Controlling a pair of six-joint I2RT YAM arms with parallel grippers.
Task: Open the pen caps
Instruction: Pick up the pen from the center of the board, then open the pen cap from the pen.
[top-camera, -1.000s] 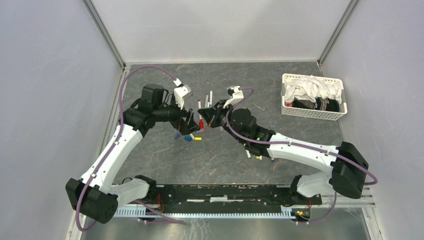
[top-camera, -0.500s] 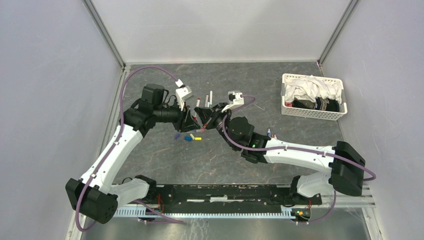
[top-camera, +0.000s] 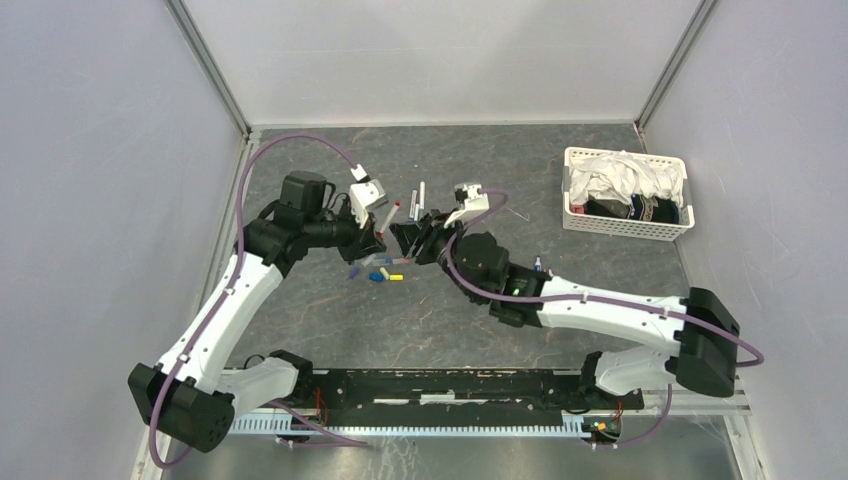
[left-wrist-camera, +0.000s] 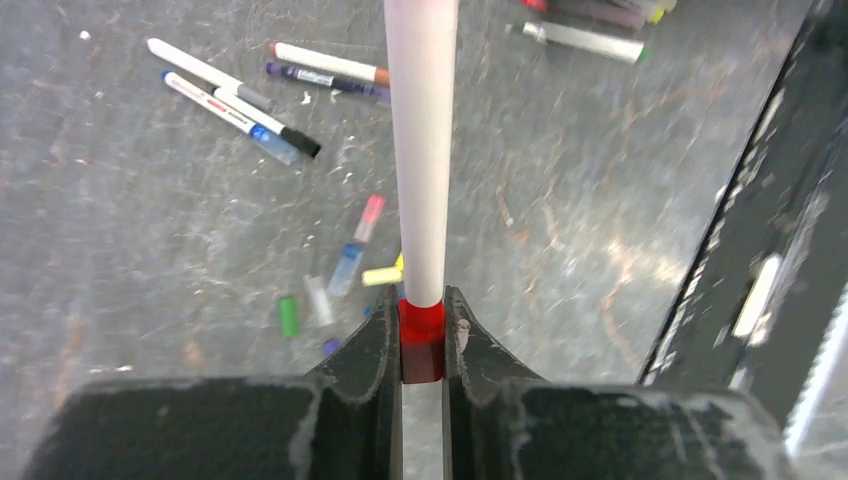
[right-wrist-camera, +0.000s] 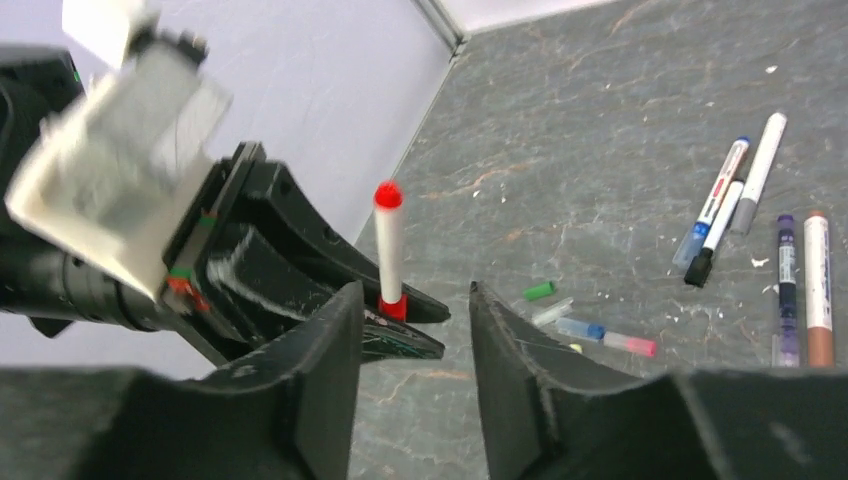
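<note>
- The left arm's fingers (left-wrist-camera: 375, 350) are clenched on the red plastic end piece (left-wrist-camera: 422, 340) of a slim white-barrelled marker pen (left-wrist-camera: 422, 150). Pinching only that stub leaves the whole barrel free for the other arm to take.
- The pen juts straight out of the grasp, lifted clear of the worktop. Its far tip (right-wrist-camera: 388, 194) is red too, and the pictures do not show which end is the cap.
- The right arm's fingers (right-wrist-camera: 320, 370) are released. They are spread apart with nothing between them, facing the left arm's fingers and near the pen. This looks like a stance for closing on the barrel and pulling against the left arm's hold.
- Beneath the raised pen, loose stubby pen caps (left-wrist-camera: 288, 315) in green, yellow, blue and pink lie clustered on the dark grey stone-patterned worktop (left-wrist-camera: 560, 250), probably because the pulling is done above that spot.
- Farther out, other white marker pens (left-wrist-camera: 230, 100) lie together on the worktop.
- A white plastic basket (top-camera: 625, 228) holding cloth sits well apart at the far right.
</note>
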